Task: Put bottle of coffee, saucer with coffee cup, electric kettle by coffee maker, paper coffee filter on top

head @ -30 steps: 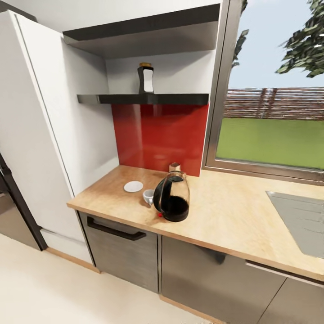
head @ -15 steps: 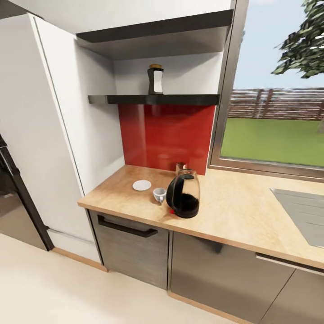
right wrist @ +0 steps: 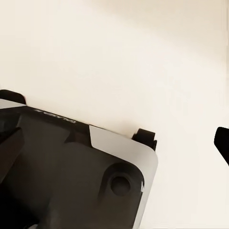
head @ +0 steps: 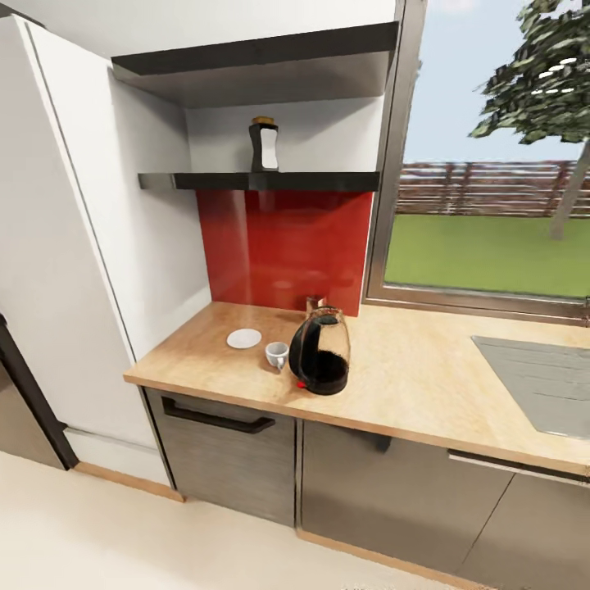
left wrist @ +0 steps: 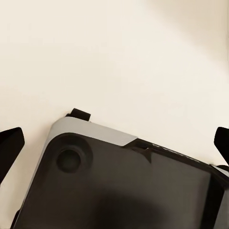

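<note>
Black fingertips (left wrist: 10, 143) of the left gripper (left wrist: 114, 148) sit at both edges of the left wrist view, spread wide, nothing between them. Right gripper (right wrist: 114, 143): dark fingertips (right wrist: 222, 143) also far apart, nothing held. Under both cams: the robot's dark base w/ grey trim (left wrist: 90, 131) over the cream floor (left wrist: 119, 47).

Head view, task stuff on the wooden countertop (head: 426, 369):
- electric kettle (head: 320, 354), glass w/ black base + handle, upright near the front edge.
- coffee cup (head: 277, 355), white, just left of the kettle; can't tell if touching.
- saucer (head: 244, 338), white, left of and a bit farther back than the cup, apart from it. Cup is on the counter, not on the saucer.
- small brown item (head: 315, 304) right behind the kettle against the red backsplash (head: 287, 246); mostly hidden, can't ID it.
- bottle of coffee (head: 264, 147), dark w/ white label + tan cap, upright on the black shelf (head: 258, 180) above the backsplash.

Grey sink drainboard (head: 533, 385) far right on the counter, window (head: 492, 164) behind it. White tall cabinet (head: 57, 246) on the left, grey drawer fronts (head: 229, 459) below the counter.
</note>
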